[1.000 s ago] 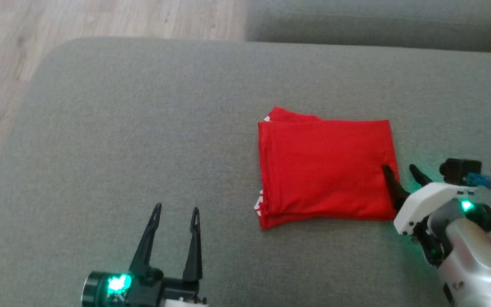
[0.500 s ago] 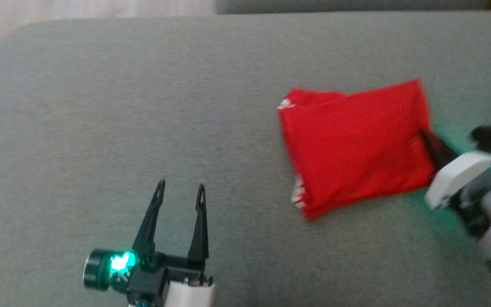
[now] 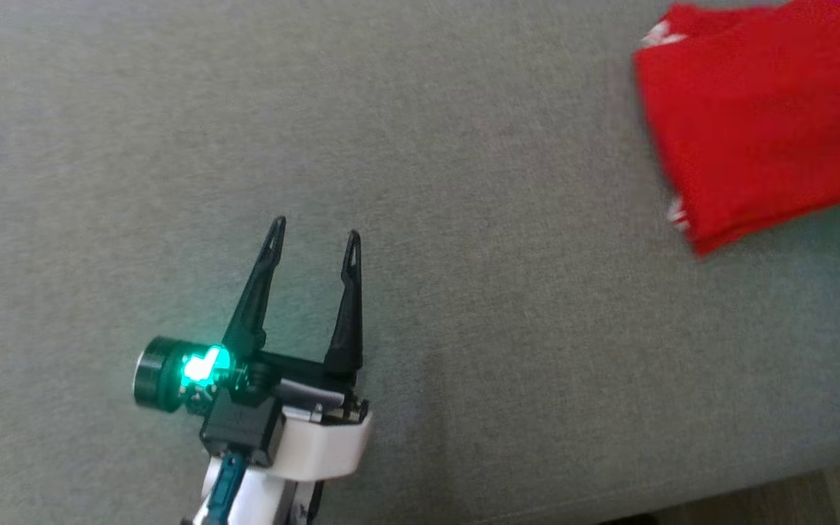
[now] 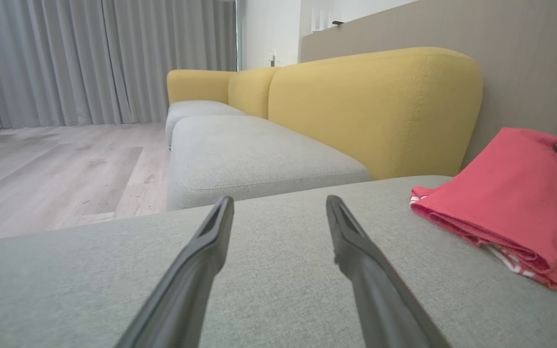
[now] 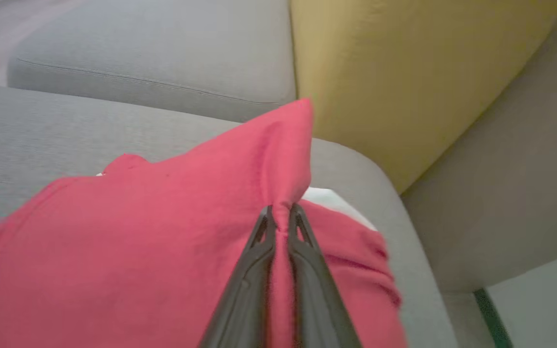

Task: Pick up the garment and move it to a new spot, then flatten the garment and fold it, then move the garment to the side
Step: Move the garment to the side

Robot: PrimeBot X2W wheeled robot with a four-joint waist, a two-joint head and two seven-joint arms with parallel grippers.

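Observation:
The folded red garment lies at the upper right of the head view on the grey cushion, its right side cut off by the frame. In the left wrist view the garment rests to the right, its far edge lifted. My right gripper is shut on a pinched fold of the garment near its right edge, raising that corner. My left gripper stands open over bare cushion, well left of the garment, nothing between its fingers.
A yellow sofa backrest rises behind the cushion, with another grey seat cushion beyond. Wooden floor and grey curtains lie to the far left. The cushion's rounded right edge sits just past the garment, with a second red item under it.
The head camera has swung down and left, so the garment slid to the upper right corner of the picture. My right gripper, open beside the garment's edge a second ago, is shut on it.

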